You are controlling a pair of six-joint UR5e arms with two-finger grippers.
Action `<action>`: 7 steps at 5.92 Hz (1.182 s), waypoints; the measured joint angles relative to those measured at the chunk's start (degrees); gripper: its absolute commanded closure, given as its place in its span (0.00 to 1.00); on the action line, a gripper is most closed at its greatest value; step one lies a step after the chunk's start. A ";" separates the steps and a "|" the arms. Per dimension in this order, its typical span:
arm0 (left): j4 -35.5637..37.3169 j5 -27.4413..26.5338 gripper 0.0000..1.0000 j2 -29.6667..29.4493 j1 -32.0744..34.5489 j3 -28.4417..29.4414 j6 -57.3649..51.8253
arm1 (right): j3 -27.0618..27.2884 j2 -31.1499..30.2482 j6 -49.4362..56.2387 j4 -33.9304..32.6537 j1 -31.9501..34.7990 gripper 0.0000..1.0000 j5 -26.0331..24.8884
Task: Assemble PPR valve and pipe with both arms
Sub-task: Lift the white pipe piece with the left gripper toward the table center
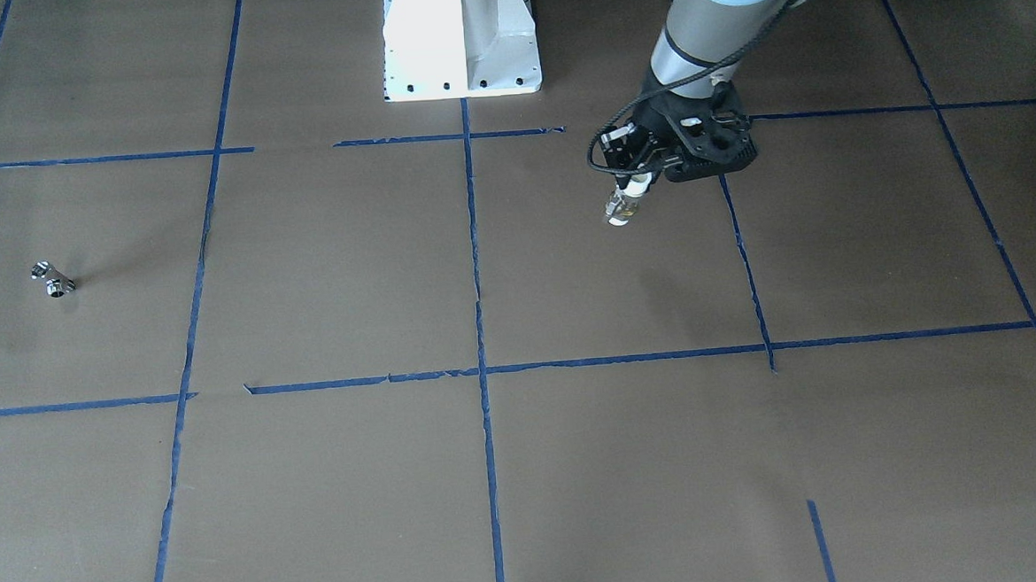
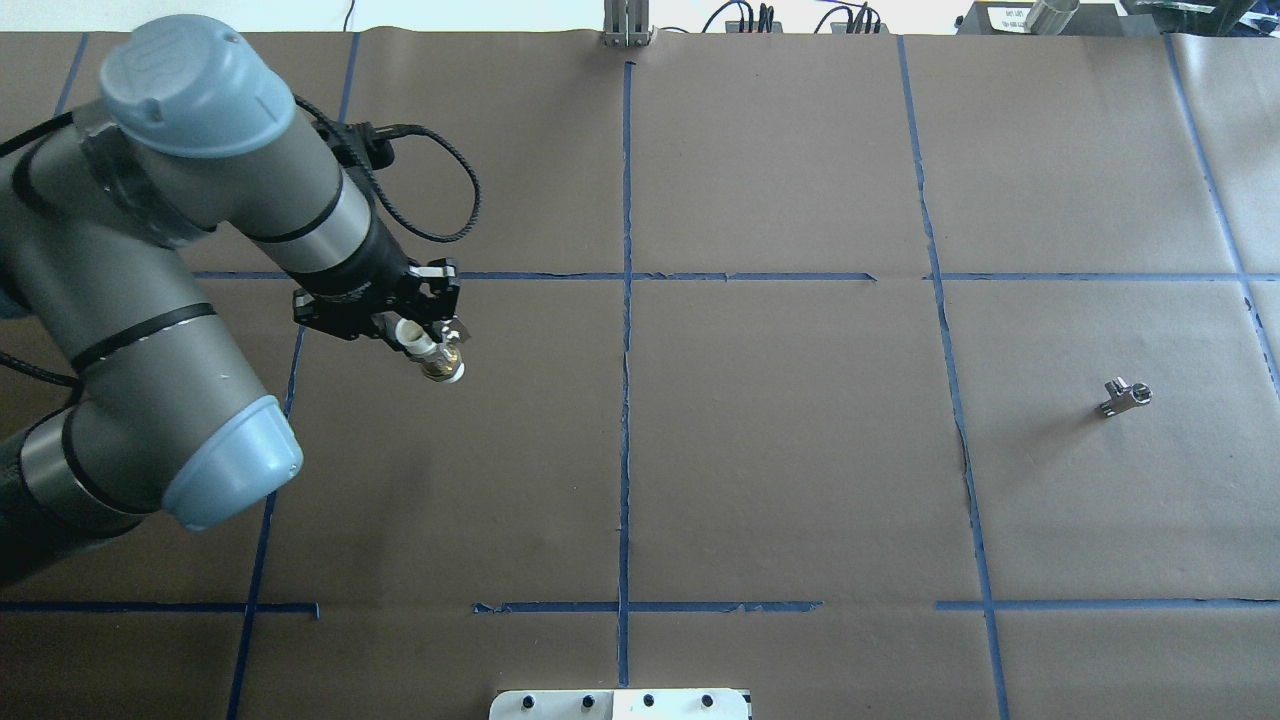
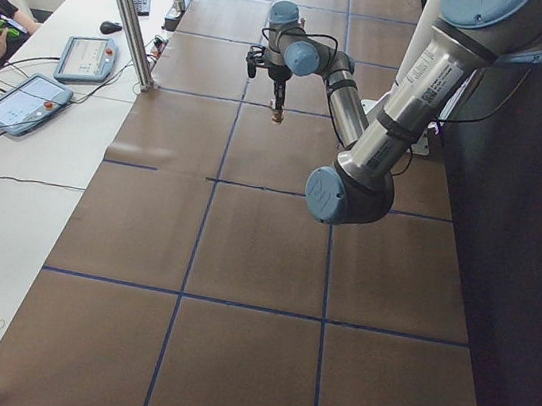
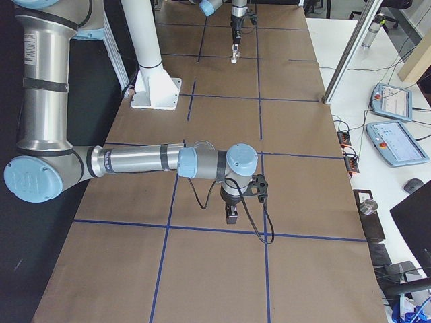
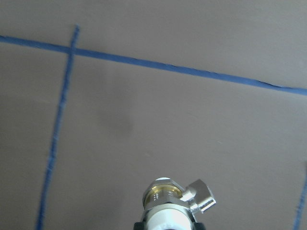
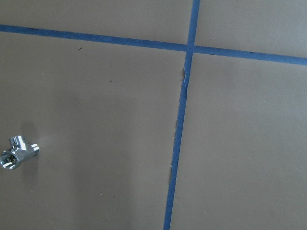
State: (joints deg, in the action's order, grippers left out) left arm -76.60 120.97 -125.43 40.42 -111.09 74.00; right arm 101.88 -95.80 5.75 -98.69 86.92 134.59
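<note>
My left gripper (image 1: 637, 182) is shut on the PPR valve (image 1: 621, 208) and holds it above the table, tilted down. It grips the upper white end; the brass middle and lower end stick out. In the overhead view the left gripper (image 2: 414, 338) and valve (image 2: 441, 363) are left of centre. The left wrist view shows the valve's (image 5: 170, 201) brass opening and grey side lever. The pipe, a small silver fitting (image 2: 1125, 395), lies on the table at the far right; it also shows in the front view (image 1: 53, 280) and the right wrist view (image 6: 18, 152). My right gripper (image 4: 231, 215) shows only in the right side view; it is empty, but I cannot tell whether it is open or closed.
The brown paper table cover (image 2: 780, 450) is marked into squares with blue tape. The white pedestal (image 1: 460, 37) stands at the robot's side, middle. A metal post (image 3: 126, 11) and tablets (image 3: 23, 100) sit along the far edge.
</note>
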 measured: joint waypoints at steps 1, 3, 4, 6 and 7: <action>0.89 -1.05 1.00 -5.18 -1.72 2.89 3.64 | -0.01 0.00 -0.03 0.00 0.00 0.00 0.04; 1.38 -4.89 1.00 -15.67 -5.39 12.69 8.18 | -0.15 0.00 -0.04 -0.03 0.00 0.00 0.06; 1.20 -6.52 1.00 -20.92 -7.32 19.28 9.45 | -0.26 0.00 -0.04 -0.07 0.00 0.00 0.04; 0.49 -9.33 1.00 -25.07 -10.55 27.31 9.79 | -0.66 0.07 -0.04 -0.07 -0.06 0.00 0.02; -0.64 -9.79 1.00 -24.37 -11.24 28.29 9.56 | -0.76 0.08 -0.04 -0.03 -0.08 0.00 -0.01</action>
State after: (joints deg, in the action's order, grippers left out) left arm -77.25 111.18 -149.80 29.18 -82.80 83.56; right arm 101.12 -95.72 5.71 -98.72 86.84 134.58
